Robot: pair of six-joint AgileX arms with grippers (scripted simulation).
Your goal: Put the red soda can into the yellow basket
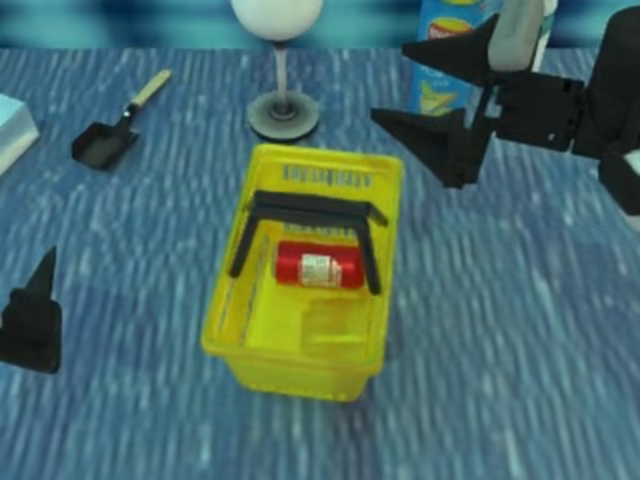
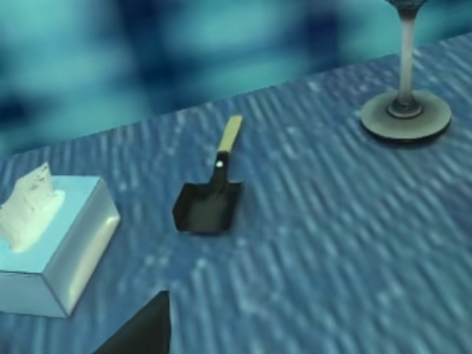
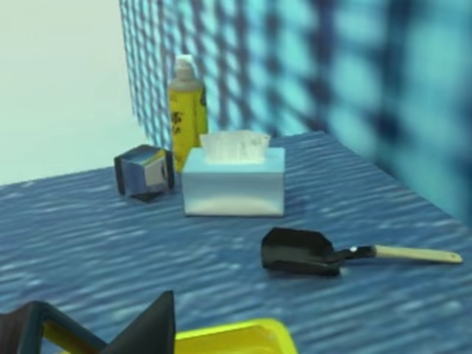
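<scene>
Can in the basket, right arm clear of it

The red soda can (image 1: 317,266) lies on its side on the floor of the yellow basket (image 1: 228,345), under the folded black handles, so the placing looks done. The right end effector (image 1: 445,110) hangs beyond the basket's far right corner, fingers spread apart and holding nothing; what seems left is only to draw that arm away. The left end effector (image 1: 32,318) sits parked at the counter's left edge; whether it is apart or together cannot be told.

A rendered tabletop scene: blue patterned table (image 1: 520,330), blurred blue backdrop, scattered household things like a tissue box (image 3: 233,182)
</scene>
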